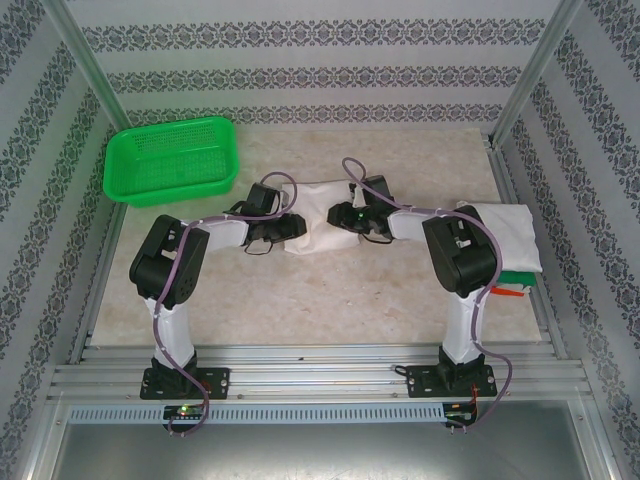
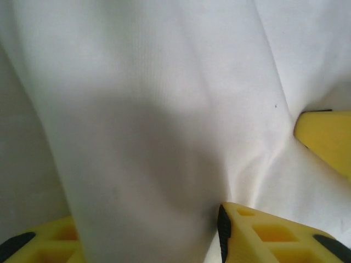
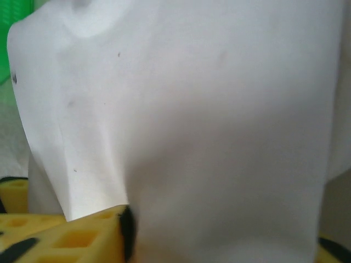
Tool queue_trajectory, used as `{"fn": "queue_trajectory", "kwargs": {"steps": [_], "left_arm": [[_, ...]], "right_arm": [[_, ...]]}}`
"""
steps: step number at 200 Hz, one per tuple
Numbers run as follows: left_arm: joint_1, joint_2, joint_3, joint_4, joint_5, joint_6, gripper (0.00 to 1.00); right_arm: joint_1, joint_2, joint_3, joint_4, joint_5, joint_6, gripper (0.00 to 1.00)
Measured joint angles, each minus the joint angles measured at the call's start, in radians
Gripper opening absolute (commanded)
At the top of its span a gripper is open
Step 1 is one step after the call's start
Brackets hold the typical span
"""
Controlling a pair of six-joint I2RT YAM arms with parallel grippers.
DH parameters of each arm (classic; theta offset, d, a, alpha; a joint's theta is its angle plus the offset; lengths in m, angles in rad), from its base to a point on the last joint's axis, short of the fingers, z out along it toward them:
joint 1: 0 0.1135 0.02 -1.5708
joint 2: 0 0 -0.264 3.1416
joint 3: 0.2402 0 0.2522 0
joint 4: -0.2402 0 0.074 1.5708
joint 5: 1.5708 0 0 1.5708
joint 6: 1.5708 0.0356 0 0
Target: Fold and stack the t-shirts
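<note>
A white t-shirt (image 1: 315, 212), partly folded into a small wrinkled bundle, lies mid-table between both arms. My left gripper (image 1: 290, 228) is at its left end. In the left wrist view its yellow fingers (image 2: 258, 233) stand apart with white cloth (image 2: 164, 137) loose between them. My right gripper (image 1: 345, 215) is at the shirt's right end. There, white cloth (image 3: 208, 126) fills the gap beside its yellow finger (image 3: 93, 235). A stack of folded t-shirts (image 1: 505, 232) with orange-red and green edges (image 1: 515, 283) lies at the right.
A green mesh basket (image 1: 172, 160) stands at the back left, and its green shows at the top left of the right wrist view (image 3: 13, 16). Aluminium frame posts (image 1: 85, 55) and patterned walls enclose the table (image 1: 330, 295). Bare marble-look surface lies in front of the shirt.
</note>
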Motion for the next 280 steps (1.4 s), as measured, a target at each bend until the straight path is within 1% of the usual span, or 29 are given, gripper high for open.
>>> {"fn": "queue_trajectory", "kwargs": {"steps": [19,31,33,37,55,91,109,130,165,200,225,246,280], "left_arm": [[0.000,-0.008,-0.027,0.056,0.011,-0.016,0.80],[-0.003,-0.042,-0.071,0.105,0.000,-0.025,0.94],[-0.003,-0.051,-0.081,0.112,-0.005,-0.024,0.98],[-0.003,-0.066,-0.102,0.131,-0.006,-0.027,1.00],[-0.004,-0.146,-0.195,0.163,-0.047,-0.033,1.00],[-0.004,-0.285,-0.389,0.271,-0.127,-0.029,1.00],[-0.004,-0.309,-0.435,0.317,-0.145,-0.009,1.00],[-0.011,-0.311,-0.441,0.362,-0.150,0.013,1.00],[-0.079,-0.311,-0.440,0.459,-0.140,0.057,1.00],[-0.148,-0.311,-0.440,0.592,-0.091,0.143,1.00],[-0.160,-0.292,-0.438,0.706,-0.053,0.187,1.00],[-0.161,-0.240,-0.425,0.807,-0.010,0.208,1.00],[-0.179,-0.164,-0.372,0.873,0.043,0.224,1.00]], "right_arm": [[0.000,0.003,0.016,-0.013,-0.011,-0.017,0.00],[-0.009,0.003,0.027,-0.036,-0.015,-0.043,0.00],[-0.010,0.003,0.029,-0.044,-0.014,-0.053,0.00],[-0.011,0.002,0.034,-0.058,-0.014,-0.066,0.00],[-0.022,-0.014,0.061,-0.166,0.008,-0.175,0.00],[-0.046,-0.119,0.097,-0.401,0.126,-0.453,0.00],[-0.084,-0.186,0.095,-0.491,0.166,-0.576,0.00],[-0.142,-0.268,0.077,-0.573,0.219,-0.683,0.00],[-0.222,-0.399,0.037,-0.700,0.337,-0.797,0.00],[-0.304,-0.492,0.008,-0.800,0.444,-0.875,0.00],[-0.369,-0.531,0.011,-0.859,0.505,-0.924,0.00],[-0.404,-0.552,0.028,-0.912,0.549,-0.972,0.00],[-0.437,-0.608,0.069,-0.972,0.567,-1.039,0.00]]}}
